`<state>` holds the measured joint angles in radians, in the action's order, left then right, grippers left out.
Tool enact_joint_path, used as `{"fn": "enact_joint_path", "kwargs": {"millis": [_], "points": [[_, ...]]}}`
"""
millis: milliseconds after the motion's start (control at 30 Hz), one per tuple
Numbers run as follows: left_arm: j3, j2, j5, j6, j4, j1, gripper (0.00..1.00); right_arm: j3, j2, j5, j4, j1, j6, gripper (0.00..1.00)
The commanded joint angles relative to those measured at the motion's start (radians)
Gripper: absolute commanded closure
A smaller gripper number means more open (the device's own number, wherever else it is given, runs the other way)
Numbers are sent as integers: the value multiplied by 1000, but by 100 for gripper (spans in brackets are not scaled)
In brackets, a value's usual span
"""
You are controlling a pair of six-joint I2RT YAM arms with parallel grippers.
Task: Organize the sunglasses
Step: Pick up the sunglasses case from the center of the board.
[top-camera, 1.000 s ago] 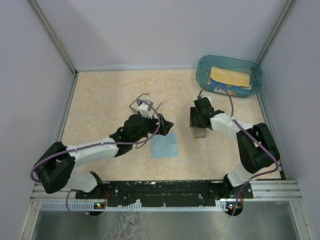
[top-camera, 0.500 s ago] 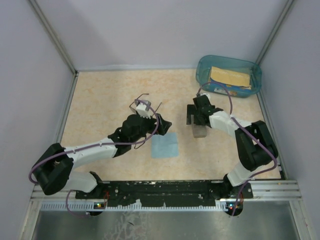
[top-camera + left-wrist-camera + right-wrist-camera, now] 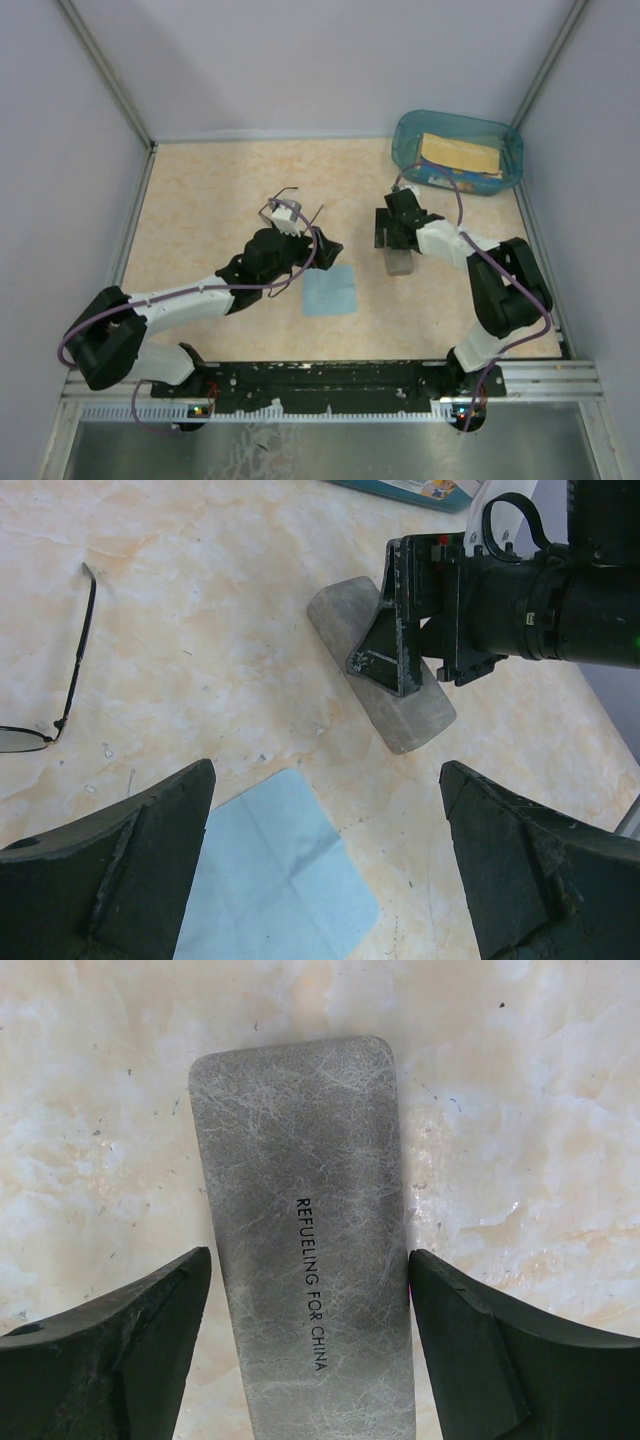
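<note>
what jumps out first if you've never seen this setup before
The grey case right of centre on the table, printed REFUELING FOR CHINA, with the right gripper straddling it, one finger along each long side. Just left of it lies a light blue cloth, and farther left the thin wire sunglasses lie by the open left gripper.

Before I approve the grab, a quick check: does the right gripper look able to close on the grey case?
Likely yes: the right gripper hangs over the grey case, a finger on each side, nothing between them.
</note>
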<state>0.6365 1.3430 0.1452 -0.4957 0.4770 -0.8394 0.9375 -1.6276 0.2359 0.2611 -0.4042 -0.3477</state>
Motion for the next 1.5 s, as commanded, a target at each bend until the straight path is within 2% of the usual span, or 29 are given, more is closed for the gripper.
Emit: {"fn": "enact_joint_path", "kwargs": {"millis": [0,133,200,300,500,600,700,967,1200,1467], "points": [[-11,-17,7,12,10,8,0,48,-17,29,-18,-7,7,20],[-11,-15,4,11,11,8,0,51,-17,30,-13,-7,9,20],[-11,-16,4,10,12,9,0,49,-16,32,-15,-7,8,24],[-12,-17,5,10,12,10,0,47,-15,32,-19,-7,7,40],[-12,-17,4,10,12,10,0,44,3,42,-21,-7,3,86],[-11,-12,0,9,16,10,0,38,28,31,-27,-7,1,96],[-8,2,-10,5,19,10,0,27,75,-7,-46,-7,-3,100],[16,71,-81,-27,57,8,0,-18,242,-114,-119,-5,-46,100],[72,140,-113,-55,88,7,0,-121,377,-239,-257,-6,-94,100],[132,200,-122,-76,131,2,1,-194,462,-297,-319,-7,-156,100]]}}
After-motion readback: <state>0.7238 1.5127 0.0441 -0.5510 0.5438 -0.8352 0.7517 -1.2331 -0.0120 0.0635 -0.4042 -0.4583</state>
